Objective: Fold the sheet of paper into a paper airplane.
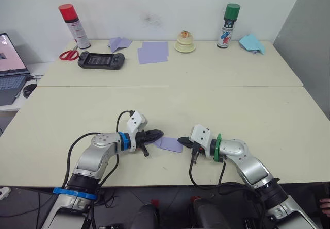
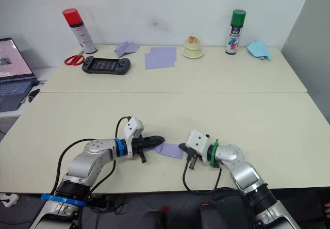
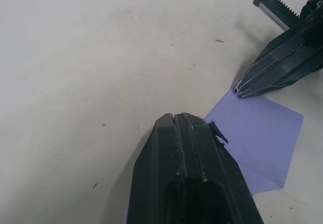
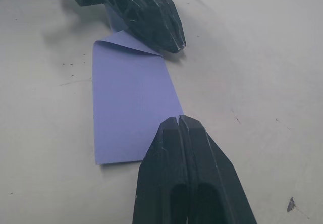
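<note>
The sheet of paper (image 1: pixel 169 144) is a small lavender piece, partly folded, lying flat near the table's front edge between my two grippers. My left gripper (image 1: pixel 159 134) is shut, its tip over the paper's left end, where one corner (image 4: pixel 126 45) curls up against the fingers. My right gripper (image 1: pixel 181 140) is shut too, its tip (image 4: pixel 179 119) resting on the paper's opposite corner. In the left wrist view the paper (image 3: pixel 262 133) runs from beside my left fingertips (image 3: pixel 174 118) to the right gripper's tip (image 3: pixel 241 90). Nothing shows the paper pinched between either pair of fingers.
Along the far table edge stand a red-capped spray can (image 1: pixel 73 26), scissors (image 1: pixel 68 54), a black game controller (image 1: pixel 101 60), a folded lavender plane (image 1: pixel 119 44), two overlapping lavender sheets (image 1: pixel 153 52), a cream ornament (image 1: pixel 185 42), a green-capped can (image 1: pixel 228 26) and light-blue folded paper (image 1: pixel 251 43). A laptop (image 1: pixel 10 66) sits far left.
</note>
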Motion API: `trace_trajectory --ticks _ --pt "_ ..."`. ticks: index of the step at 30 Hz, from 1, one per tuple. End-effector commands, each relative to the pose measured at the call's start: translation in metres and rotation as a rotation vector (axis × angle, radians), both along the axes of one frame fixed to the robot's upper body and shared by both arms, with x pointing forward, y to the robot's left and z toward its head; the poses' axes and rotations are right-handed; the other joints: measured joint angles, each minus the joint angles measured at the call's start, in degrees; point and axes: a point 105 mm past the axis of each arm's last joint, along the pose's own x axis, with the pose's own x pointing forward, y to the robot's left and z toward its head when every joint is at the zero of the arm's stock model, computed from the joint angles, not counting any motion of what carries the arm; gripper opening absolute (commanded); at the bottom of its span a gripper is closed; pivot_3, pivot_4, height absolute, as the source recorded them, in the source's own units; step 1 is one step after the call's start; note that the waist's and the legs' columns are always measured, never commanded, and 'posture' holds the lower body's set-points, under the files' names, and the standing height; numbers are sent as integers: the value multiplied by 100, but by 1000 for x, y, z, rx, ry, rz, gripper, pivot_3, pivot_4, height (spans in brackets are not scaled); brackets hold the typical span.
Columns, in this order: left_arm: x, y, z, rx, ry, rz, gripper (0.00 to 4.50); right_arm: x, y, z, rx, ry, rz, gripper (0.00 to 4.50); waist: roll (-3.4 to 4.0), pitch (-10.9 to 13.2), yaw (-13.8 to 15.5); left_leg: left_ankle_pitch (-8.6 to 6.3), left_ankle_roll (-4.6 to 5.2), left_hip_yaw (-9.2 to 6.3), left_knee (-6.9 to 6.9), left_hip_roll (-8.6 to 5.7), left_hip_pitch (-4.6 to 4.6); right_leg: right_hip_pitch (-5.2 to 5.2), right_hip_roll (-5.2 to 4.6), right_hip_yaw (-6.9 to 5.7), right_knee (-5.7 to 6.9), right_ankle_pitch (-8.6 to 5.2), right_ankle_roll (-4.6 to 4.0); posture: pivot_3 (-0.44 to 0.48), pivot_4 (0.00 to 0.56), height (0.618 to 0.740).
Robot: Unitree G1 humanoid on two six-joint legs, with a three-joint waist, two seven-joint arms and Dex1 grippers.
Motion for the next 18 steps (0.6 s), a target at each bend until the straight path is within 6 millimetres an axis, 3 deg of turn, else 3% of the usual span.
trace_trajectory --ticks 1,13,15,18 --pt "4 45 -22 118 63 156 0 -4 -4 -20 -54 69 -5 9 0 0 -9 0 0 0 0 0 1 0 0 0 0 0 0 0 150 740" --pt "8 70 -22 159 46 229 0 -4 0 -19 -49 59 6 9 3 -3 -24 -1 -2 5 -5 47 9 -3 46 0 4 -1 -2 0 150 740" --pt "13 73 -15 134 28 255 0 -1 0 -15 -28 46 -6 9 3 -3 -22 -2 -3 4 -5 51 9 -3 51 0 4 -2 -3 0 150 740" --pt "19 70 16 41 -45 272 0 8 -5 11 71 -3 -54 9 3 3 -20 -2 -3 5 -4 56 8 -6 54 0 5 -1 -3 0 150 740"
